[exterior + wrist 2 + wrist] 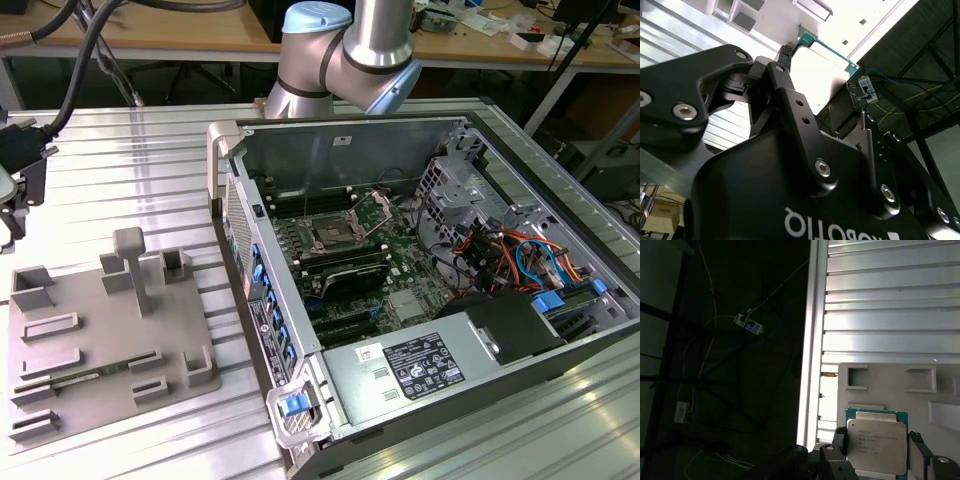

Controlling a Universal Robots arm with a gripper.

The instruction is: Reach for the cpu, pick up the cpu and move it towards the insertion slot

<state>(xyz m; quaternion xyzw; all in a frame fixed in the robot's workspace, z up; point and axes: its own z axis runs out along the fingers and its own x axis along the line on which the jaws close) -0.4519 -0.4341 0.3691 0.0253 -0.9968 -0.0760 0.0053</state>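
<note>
The cpu (876, 444), a thin square chip with a pale silver top and a green rim, sits between two dark fingers (839, 439) in the first wrist view. My gripper (877, 449) is shut on its opposite edges. In the second wrist view the cpu (822, 70) shows as a bright square with a green edge, held by my gripper (819, 76) over the grey plate. At the exterior view's left edge the gripper (14, 190) hangs above the table. The insertion slot (330, 236), a metal-framed socket with a raised wire lever, lies on the motherboard inside the open case.
A grey plastic plate (100, 330) with raised blocks and pockets lies on the ribbed metal table, left of the open computer case (420, 290). The case wall (250, 260) stands between plate and motherboard. Cables, drive bays and a power supply fill the case's right side. The table edge (807, 365) drops to a dark floor.
</note>
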